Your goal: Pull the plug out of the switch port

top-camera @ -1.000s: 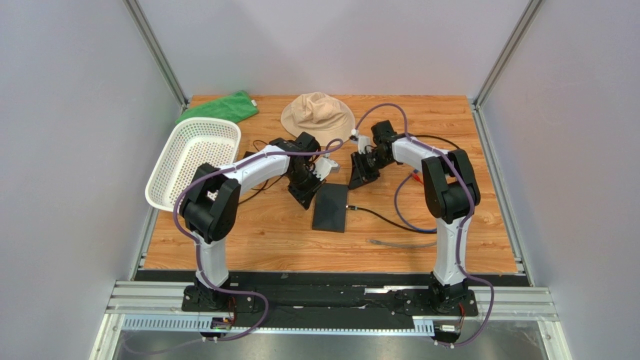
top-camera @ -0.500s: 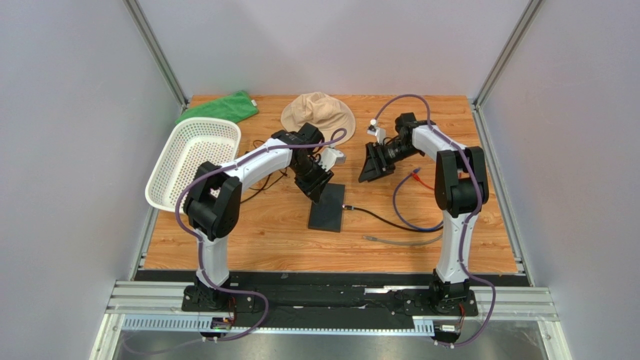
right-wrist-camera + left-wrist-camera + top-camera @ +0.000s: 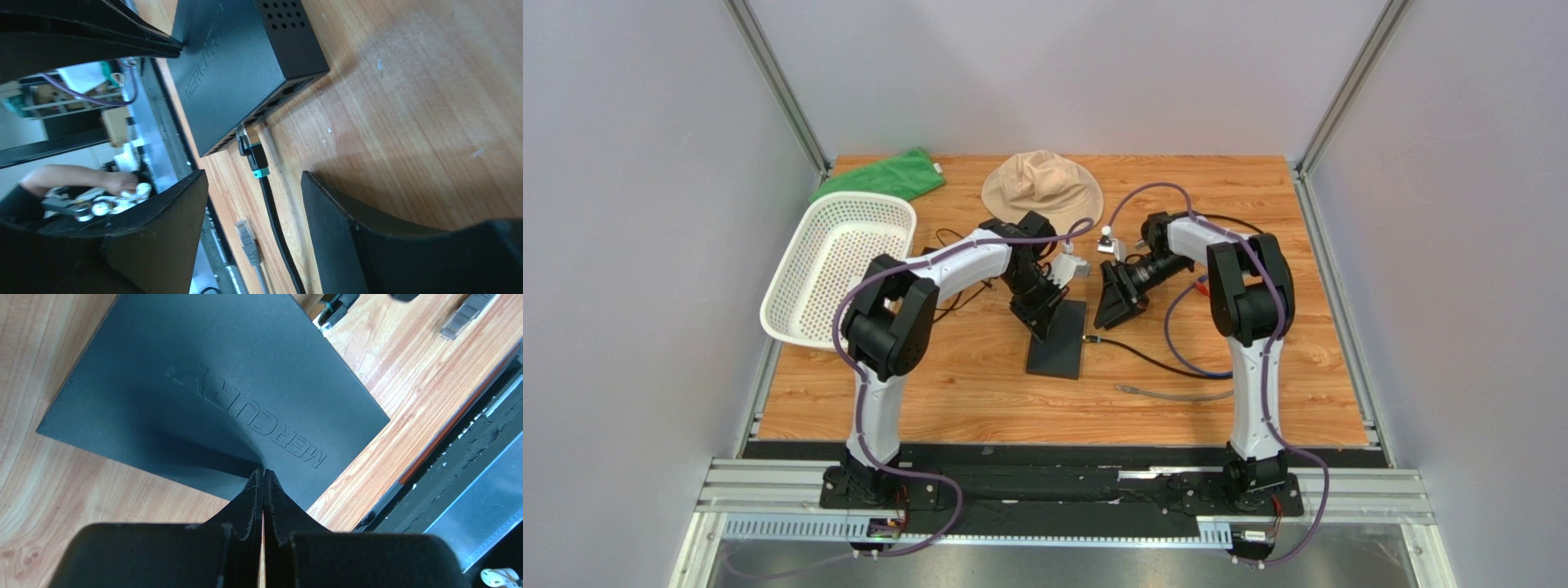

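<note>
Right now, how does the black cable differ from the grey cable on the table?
Connection: the black cable is plugged into a port of the switch; the grey cable has its plug lying free on the table, in nothing.
Look: the black cable ends in a dark plug with a teal band; the grey cable ends in a pale plug.
Shared: both lie flat on the wood, on the same side of the switch.

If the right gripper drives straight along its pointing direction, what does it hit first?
Likely the black plug seated in the switch port, centred between the open fingers of the right gripper; depth unclear.
</note>
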You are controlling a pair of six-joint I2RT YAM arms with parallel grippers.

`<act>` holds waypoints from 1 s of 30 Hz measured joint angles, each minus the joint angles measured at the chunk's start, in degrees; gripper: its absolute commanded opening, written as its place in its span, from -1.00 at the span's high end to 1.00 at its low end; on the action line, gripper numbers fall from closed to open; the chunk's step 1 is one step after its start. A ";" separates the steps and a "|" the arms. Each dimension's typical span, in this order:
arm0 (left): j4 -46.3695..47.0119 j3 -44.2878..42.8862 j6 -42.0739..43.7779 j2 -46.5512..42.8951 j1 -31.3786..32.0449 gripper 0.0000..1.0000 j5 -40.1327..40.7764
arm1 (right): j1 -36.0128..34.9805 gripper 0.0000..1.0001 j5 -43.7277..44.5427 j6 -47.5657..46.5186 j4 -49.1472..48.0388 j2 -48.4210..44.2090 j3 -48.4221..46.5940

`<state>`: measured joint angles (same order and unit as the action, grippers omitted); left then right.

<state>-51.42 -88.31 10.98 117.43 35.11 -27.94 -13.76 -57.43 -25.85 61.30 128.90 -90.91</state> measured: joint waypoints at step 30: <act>-0.52 -2.27 -1.07 1.84 0.04 1.00 -0.39 | -3.23 0.14 -1.90 3.08 13.62 10.93 -8.90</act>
<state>-51.94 -90.59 9.91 119.26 35.16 -28.34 -16.99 -59.33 -22.76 74.91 139.83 -99.81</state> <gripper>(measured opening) 0.007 0.429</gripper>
